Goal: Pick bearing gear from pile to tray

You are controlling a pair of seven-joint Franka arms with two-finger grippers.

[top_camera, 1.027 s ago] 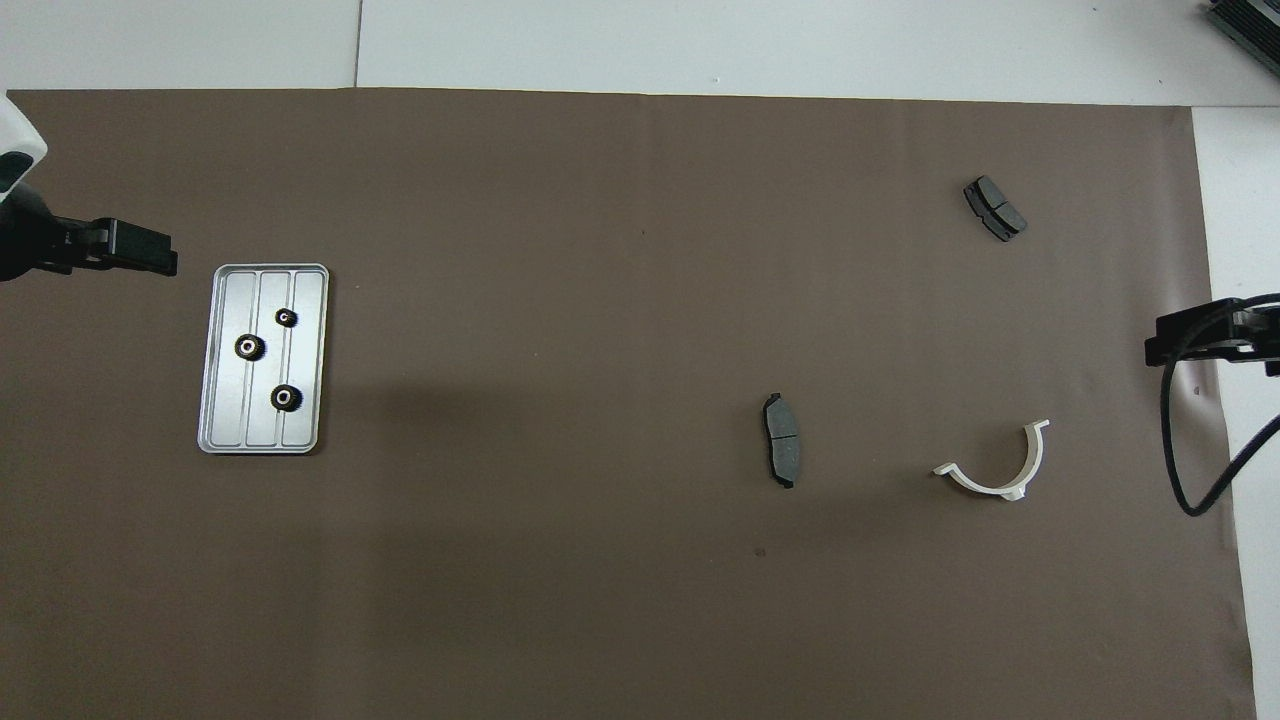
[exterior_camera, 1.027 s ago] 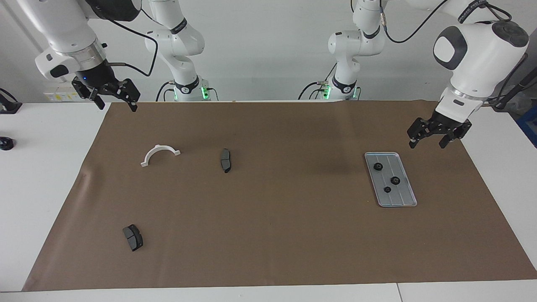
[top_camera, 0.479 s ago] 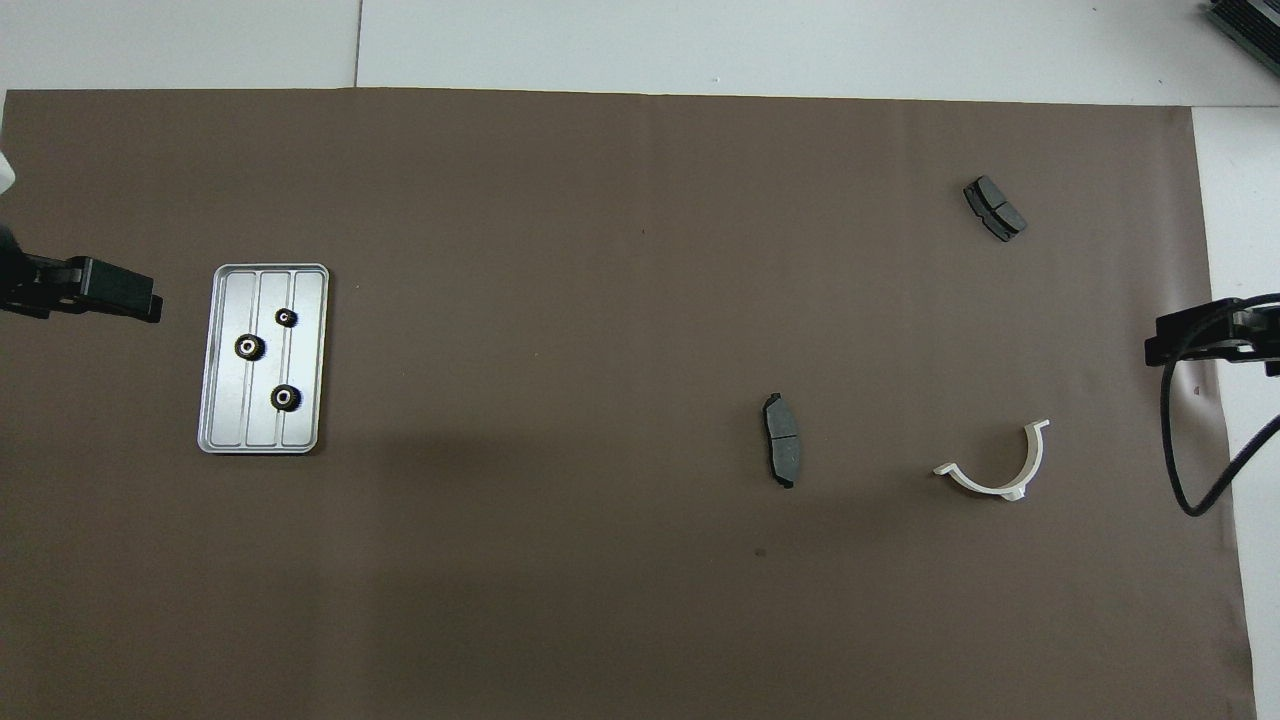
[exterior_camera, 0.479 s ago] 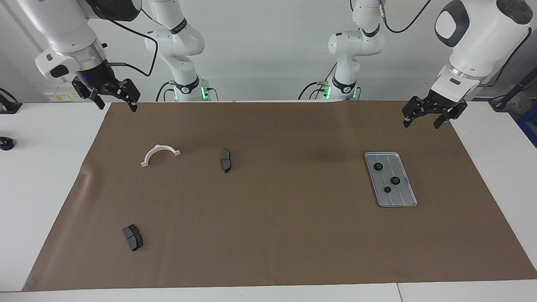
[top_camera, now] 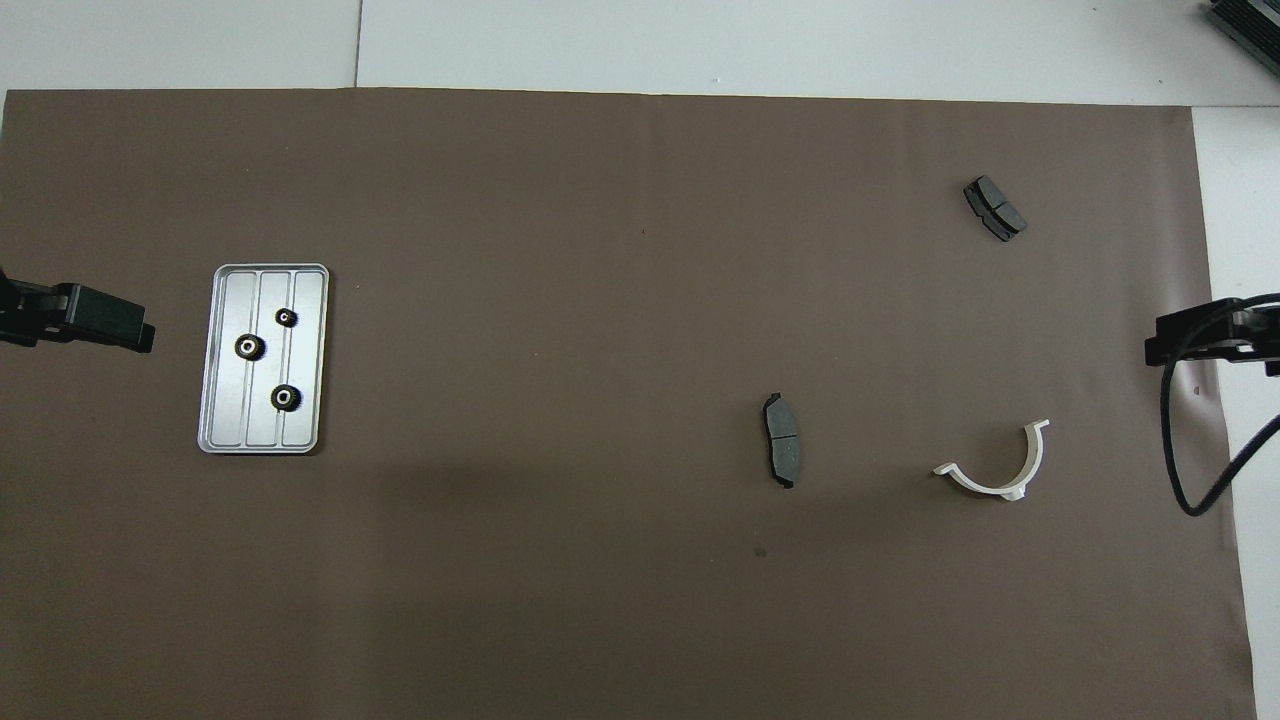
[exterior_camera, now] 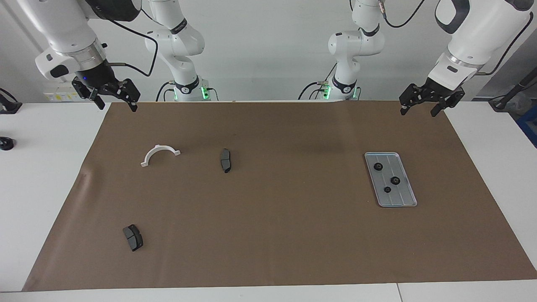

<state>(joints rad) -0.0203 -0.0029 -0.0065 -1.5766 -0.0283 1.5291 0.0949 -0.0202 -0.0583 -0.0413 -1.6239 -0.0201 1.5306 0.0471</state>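
Matt brown paper sheet (exterior_camera: 268, 235) covers the smooth white tabletop (exterior_camera: 37, 180). Ridged tray (exterior_camera: 402, 200) looks brushed metal; bracket (exterior_camera: 159, 153) white plastic; pads (exterior_camera: 225, 160) matt grey.

My white table (exterior_camera: 42, 176), a brown paper sheet (exterior_camera: 268, 235) spread flat over most of it, a small black knob (exterior_camera: 6, 143) on bare tabletop at the right arm's end, a dark ridged block (top_camera: 1245, 25) at my table's farthest corner
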